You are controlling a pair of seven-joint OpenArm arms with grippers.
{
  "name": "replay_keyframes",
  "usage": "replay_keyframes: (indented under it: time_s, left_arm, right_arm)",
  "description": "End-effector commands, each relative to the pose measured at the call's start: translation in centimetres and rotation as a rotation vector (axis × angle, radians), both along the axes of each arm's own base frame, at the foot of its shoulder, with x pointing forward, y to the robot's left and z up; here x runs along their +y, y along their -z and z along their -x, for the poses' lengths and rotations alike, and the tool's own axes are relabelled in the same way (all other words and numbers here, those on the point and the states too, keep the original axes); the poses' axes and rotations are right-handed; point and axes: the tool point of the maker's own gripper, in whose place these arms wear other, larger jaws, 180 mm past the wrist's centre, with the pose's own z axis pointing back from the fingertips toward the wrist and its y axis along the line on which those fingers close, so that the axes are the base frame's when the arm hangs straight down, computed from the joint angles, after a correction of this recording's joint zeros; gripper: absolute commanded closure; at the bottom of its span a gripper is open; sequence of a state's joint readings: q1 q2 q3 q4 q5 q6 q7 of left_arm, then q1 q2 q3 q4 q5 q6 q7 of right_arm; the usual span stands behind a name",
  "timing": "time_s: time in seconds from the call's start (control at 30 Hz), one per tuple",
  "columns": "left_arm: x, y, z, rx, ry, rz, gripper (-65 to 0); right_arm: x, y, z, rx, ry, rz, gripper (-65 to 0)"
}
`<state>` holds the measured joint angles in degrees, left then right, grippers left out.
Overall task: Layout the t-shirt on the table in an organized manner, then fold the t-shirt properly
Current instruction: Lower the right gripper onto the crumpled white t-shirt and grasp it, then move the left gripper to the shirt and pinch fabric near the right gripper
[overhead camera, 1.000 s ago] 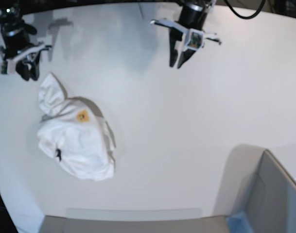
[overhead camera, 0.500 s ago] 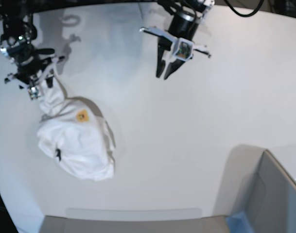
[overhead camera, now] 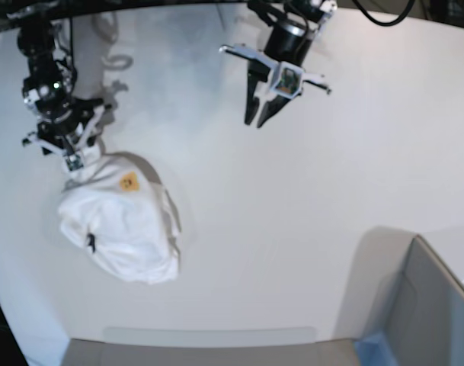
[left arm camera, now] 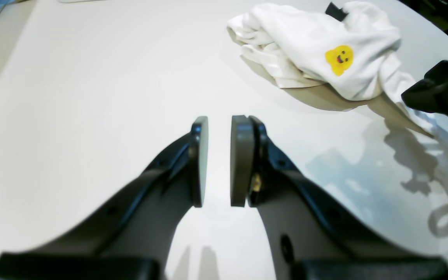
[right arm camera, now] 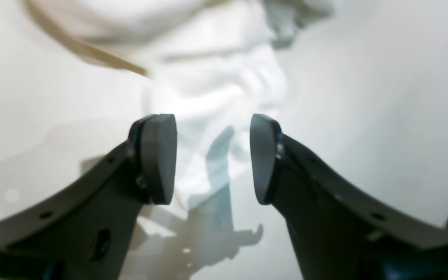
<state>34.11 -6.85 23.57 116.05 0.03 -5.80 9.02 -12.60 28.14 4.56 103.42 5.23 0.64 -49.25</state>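
Since a second ago my right gripper [overhead camera: 70, 149] came down toward the top edge of the t-shirt [overhead camera: 121, 225], jaws spread wide well above the cloth, not clamped. Shirt's bunched up on the table [overhead camera: 292, 213]; my left gripper [overhead camera: 260, 114] hovers well apart, pads nearly together, empty.
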Motion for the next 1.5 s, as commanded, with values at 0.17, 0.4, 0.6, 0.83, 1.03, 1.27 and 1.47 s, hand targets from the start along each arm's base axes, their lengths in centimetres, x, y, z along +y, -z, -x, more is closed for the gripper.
replay_keyframes:
  time_s: [0.17,0.4,0.6,0.83,1.03,1.27,1.47]
  left_arm:
    - [0.0,-1.0,-0.4,-0.04,-0.002,0.012,-11.7]
    - [-0.1,-1.3,-0.8,-0.055,-0.002,0.012,-11.7]
    - [0.1,-1.3,-0.9,-0.056,-0.004,0.01,-11.7]
    - [0.0,-1.3,-0.9,-0.057,-0.003,0.01,-11.7]
    - [-0.2,-1.0,-1.2,-0.055,0.001,0.009,-11.7]
    - [-1.8,-2.4,-1.8,-0.101,0.043,0.034,-11.9]
    - [-8.4,-6.7,-2.6,-0.224,0.229,0.116,-13.3]
  right_arm:
    - [0.7,0.3,-2.5,-0.027,-0.01,0.007,-30.3]
    - [1.8,2.0,-2.6,0.022,-0.037,0.006,-27.3]
    - [1.9,1.6,-2.9,0.005,-0.035,0.001,0.0]
    - [7.0,-3.8,-2.0,-0.144,-0.158,-0.065,0.0]
    - [9.8,-6.2,-1.1,-0.211,-0.189,-0.13,0.0]
    - [8.3,-3.8,1.8,-0.128,-0.126,-0.134,-1.5]
    - [1.3,-5.3,2.2,-0.202,0.074,-0.082,-25.6]
